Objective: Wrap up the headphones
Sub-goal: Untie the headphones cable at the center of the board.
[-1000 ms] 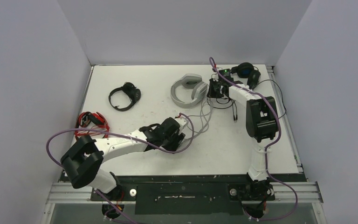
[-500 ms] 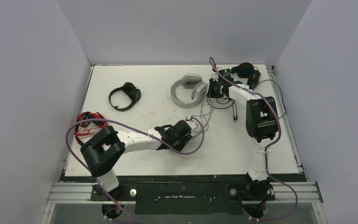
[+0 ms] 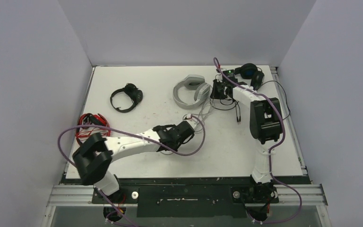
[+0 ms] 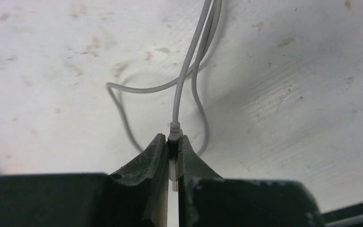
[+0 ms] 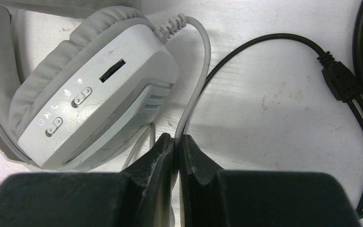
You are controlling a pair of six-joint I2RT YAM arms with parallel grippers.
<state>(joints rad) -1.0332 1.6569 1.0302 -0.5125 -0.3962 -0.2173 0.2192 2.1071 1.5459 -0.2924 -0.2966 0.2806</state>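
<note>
The white-grey headphones (image 3: pixel 188 91) lie at mid-table; one earcup (image 5: pixel 94 99) fills the right wrist view. Their thin grey cable (image 5: pixel 202 61) leaves that earcup and runs down between the jaws of my right gripper (image 5: pixel 176 139), which is shut on it beside the earcup (image 3: pixel 216 91). The cable loops toward the front of the table (image 4: pixel 189 66). My left gripper (image 4: pixel 172 142) is shut on its plug end (image 4: pixel 174 130), just above the table (image 3: pixel 196 124). The black-and-blue headphones (image 3: pixel 249 73), the small black pair (image 3: pixel 126 98) and the red-and-black pair (image 3: pixel 90 125) lie apart.
A black cable (image 5: pixel 264 40) with a splitter block (image 5: pixel 340 80) lies right of my right gripper, trailing from the black-and-blue pair. Grey walls close the table on three sides. The red-and-black pair sits close to my left arm's elbow.
My left gripper moved only slightly at the grey cable's end, and its jaws closed on the plug. The right arm and its grip stayed the same.
</note>
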